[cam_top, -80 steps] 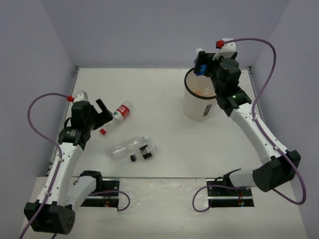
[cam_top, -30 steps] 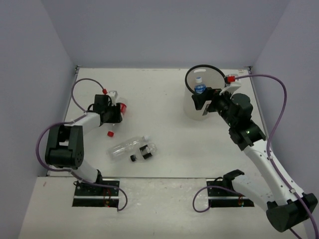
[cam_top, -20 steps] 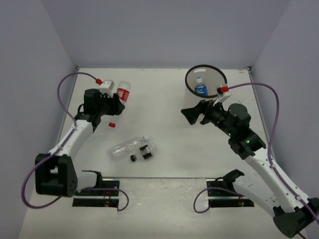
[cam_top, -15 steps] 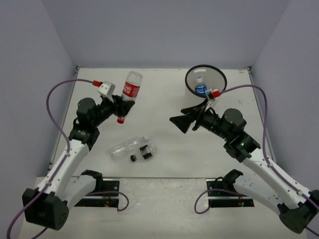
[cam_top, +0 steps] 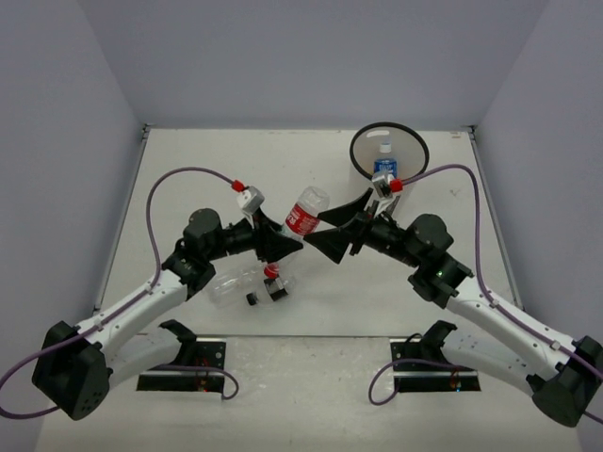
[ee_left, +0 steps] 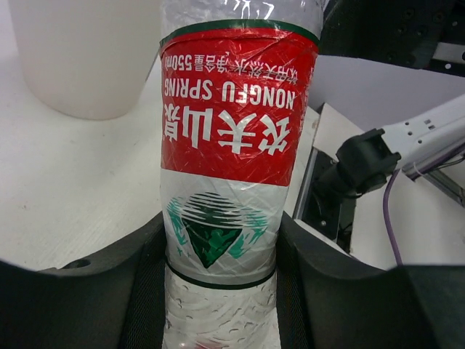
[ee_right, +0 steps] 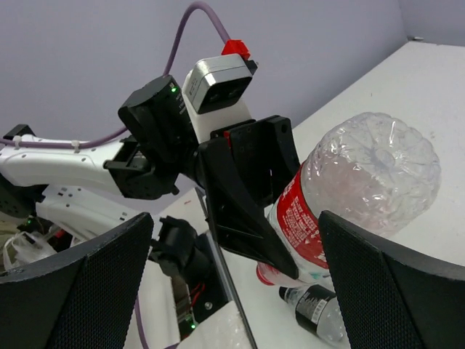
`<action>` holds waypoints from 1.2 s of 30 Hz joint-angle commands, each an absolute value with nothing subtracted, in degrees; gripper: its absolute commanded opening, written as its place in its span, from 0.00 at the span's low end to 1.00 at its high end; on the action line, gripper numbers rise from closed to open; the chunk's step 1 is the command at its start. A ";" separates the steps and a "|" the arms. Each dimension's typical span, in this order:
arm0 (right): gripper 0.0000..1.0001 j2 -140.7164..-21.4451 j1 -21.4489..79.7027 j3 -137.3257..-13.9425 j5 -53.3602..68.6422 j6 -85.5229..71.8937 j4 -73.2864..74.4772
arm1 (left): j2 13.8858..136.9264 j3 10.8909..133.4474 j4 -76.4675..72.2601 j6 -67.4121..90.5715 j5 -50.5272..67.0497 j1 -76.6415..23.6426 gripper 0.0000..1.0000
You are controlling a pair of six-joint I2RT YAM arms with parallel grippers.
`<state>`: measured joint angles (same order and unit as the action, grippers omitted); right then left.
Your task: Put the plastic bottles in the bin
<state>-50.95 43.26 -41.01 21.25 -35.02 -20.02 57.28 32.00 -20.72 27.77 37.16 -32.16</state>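
One red-labelled bottle (cam_top: 303, 215) just got lifted off the table (cam_top: 188, 160) and swung over, pinched between the left gripper (cam_top: 285, 242) jaws, base right in front of the right gripper (cam_top: 330, 231) and its wide-open empty jaws, so I'd guess a handoff toward the bin (cam_top: 352, 151).

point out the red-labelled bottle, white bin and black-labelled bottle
red-labelled clear plastic bottle (ee_left: 231, 138), left wrist view, on its label
white cylindrical bin (cam_top: 352, 151), top view, on its black rim
black-labelled clear bottle (ee_right: 314, 307), right wrist view, on its label
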 commanded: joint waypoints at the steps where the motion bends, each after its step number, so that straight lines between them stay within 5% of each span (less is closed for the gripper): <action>1: 0.99 -53.49 45.99 -45.91 11.73 -31.43 -15.57 | 54.98 35.22 -21.65 26.77 36.64 -34.27 0.31; 6: 0.99 -53.43 47.11 -45.48 2.37 -30.87 -10.83 | 50.82 34.71 -18.13 25.38 33.69 -34.28 0.31; 21: 0.94 -58.45 47.11 -49.12 1.82 -31.03 -12.02 | 51.56 32.81 -23.75 28.97 44.47 -35.43 0.30; 24: 0.84 -59.10 47.11 -50.05 2.66 -31.03 -12.67 | 50.92 32.70 -22.95 28.90 44.92 -36.25 0.32; 26: 0.64 -59.03 47.11 -50.19 3.75 -31.08 -13.36 | 50.24 32.75 -22.12 28.45 44.15 -36.36 0.37; 29: 0.23 -57.92 47.11 -50.03 2.49 -31.20 -12.79 | 49.44 33.51 -19.85 28.15 42.30 -36.41 0.85; 30: 0.17 -57.53 47.11 -50.15 1.35 -30.88 -11.59 | 49.30 34.10 -18.57 27.83 40.42 -36.46 1.00; 36: 0.09 -53.77 47.02 -55.32 -17.51 -25.88 -1.18 | 49.73 39.16 -6.35 26.64 24.46 -36.39 1.00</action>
<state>-56.98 47.62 -48.99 -0.30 -31.02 -7.20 50.34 34.13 -13.29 27.54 34.58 -36.10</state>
